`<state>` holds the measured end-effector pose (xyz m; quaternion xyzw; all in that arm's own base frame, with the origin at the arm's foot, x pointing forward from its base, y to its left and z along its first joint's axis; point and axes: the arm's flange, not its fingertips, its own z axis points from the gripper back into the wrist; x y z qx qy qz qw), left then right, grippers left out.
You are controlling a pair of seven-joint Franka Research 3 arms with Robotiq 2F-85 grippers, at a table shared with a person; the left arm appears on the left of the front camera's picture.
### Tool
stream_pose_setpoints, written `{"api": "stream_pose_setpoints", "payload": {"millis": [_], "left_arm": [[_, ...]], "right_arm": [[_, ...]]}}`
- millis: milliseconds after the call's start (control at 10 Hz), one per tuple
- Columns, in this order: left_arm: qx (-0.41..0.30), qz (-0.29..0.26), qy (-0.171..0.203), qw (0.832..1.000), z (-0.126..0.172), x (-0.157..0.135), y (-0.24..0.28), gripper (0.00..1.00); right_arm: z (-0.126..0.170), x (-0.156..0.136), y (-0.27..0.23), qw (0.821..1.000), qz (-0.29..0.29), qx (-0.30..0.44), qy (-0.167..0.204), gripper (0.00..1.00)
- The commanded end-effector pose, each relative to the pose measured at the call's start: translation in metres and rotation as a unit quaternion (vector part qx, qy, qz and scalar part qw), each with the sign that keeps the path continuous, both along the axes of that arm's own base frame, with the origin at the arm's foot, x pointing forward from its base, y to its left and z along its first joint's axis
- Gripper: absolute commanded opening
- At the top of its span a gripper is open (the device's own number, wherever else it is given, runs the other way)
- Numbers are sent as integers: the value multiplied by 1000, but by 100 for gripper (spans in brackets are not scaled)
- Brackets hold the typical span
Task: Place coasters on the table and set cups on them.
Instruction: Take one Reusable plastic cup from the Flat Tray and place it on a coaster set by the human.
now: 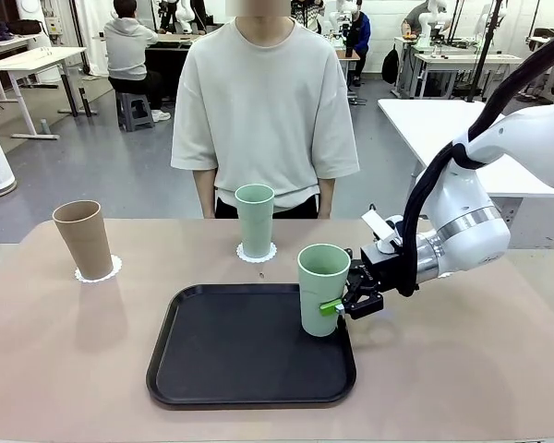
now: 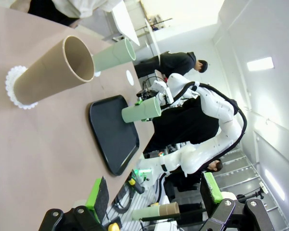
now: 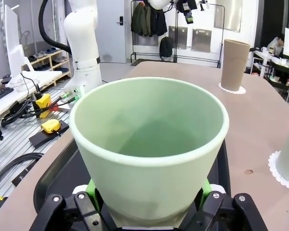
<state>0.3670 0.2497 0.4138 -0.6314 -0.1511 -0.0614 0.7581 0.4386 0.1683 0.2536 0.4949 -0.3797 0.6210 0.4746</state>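
A brown cup (image 1: 83, 238) stands on a lacy white coaster (image 1: 98, 270) at the far left of the beige table (image 1: 55, 369). Before the person, a mint cup (image 1: 255, 220) stands on a second coaster (image 1: 256, 253). My right gripper (image 1: 337, 305) is shut on another mint cup (image 1: 323, 288), upright at the black tray's right rim (image 1: 349, 365); its base rests there. This cup (image 3: 149, 144) sits between the right gripper's green pads (image 3: 92, 188). My left gripper (image 2: 154, 192) is open and holds nothing, off the table's left end. A small white round patch (image 2: 130, 77) lies beyond the middle cup.
The person (image 1: 263, 111) stands at the far edge with arms down. The black tray (image 1: 240, 341) lies at the near middle with only the gripped mint cup on its floor. A white-topped table (image 1: 443, 120) stands behind at the right. Bare tabletop lies right of the tray.
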Motion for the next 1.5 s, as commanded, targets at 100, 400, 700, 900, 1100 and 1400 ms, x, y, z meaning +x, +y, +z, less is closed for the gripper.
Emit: {"api": "stream_pose_setpoints", "payload": {"millis": [100,400,700,900,1100,1400], "left_arm": [[0,4,2,1000,2,0,1,100],[0,4,2,1000,2,0,1,100],[0,4,2,1000,2,0,1,100],[0,4,2,1000,2,0,1,100],[0,4,2,1000,2,0,1,100],[0,4,2,1000,2,0,1,100]], "right_arm": [[16,4,-5,999,-30,7,39,26],[85,1,-31,995,-45,-30,79,26],[161,-8,-61,994,-84,-40,62,26],[189,-10,-76,994,-102,-24,35,26],[188,-6,-81,992,-121,-10,20,26],[201,-5,-79,994,-105,-27,26,26]]}}
